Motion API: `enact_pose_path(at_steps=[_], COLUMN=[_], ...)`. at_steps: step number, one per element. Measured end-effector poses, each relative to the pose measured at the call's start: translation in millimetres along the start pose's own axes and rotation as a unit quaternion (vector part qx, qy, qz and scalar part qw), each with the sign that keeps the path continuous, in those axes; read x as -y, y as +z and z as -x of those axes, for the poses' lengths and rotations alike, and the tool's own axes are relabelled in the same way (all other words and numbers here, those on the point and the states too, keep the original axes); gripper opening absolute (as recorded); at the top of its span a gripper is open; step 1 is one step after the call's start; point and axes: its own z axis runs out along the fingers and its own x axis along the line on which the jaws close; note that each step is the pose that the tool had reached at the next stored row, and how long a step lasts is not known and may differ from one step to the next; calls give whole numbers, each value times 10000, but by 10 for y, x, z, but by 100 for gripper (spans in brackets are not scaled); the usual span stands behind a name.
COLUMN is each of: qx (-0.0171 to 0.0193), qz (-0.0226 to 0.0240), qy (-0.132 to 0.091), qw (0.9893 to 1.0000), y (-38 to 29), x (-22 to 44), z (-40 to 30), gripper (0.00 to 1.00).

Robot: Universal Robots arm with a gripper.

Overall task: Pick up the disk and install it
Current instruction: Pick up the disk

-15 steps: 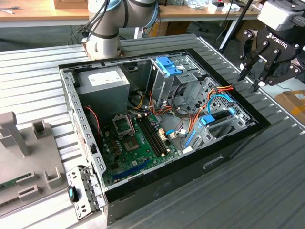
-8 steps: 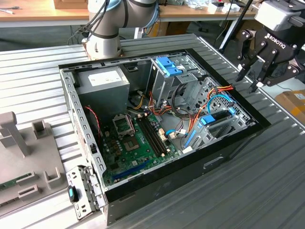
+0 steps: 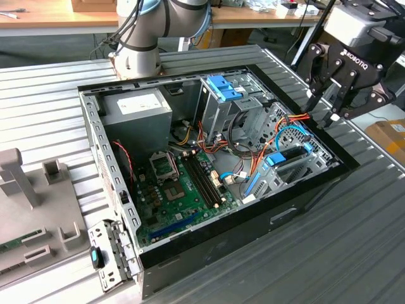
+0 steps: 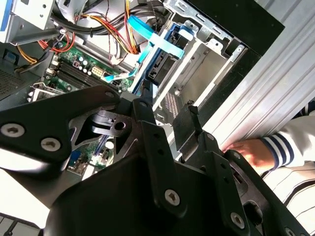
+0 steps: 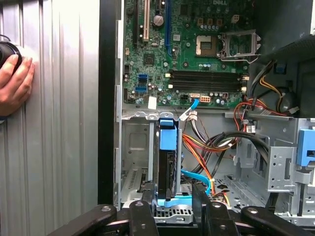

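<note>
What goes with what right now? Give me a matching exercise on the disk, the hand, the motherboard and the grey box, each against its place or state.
Things:
1. disk
2. hand
3. motherboard
4. grey box

Places or states:
A. green, lying flat on the floor of the case
B. open, hovering above the case
C. blue-framed, standing on edge in a metal bay
D. bears a white sticker, sits in a corner of the case

Pairs: 1-C, 2-B, 3-A, 4-D
</note>
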Motion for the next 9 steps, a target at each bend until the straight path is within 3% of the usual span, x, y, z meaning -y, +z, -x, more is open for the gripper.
enact_pose_path(at_steps=[5,9], qx=[-1,-1], qz=[0,0], qy=[1,0], qw=[10000,10000], y=[0,-2], x=[-8,-53], z=[1,1], gripper=[44,44])
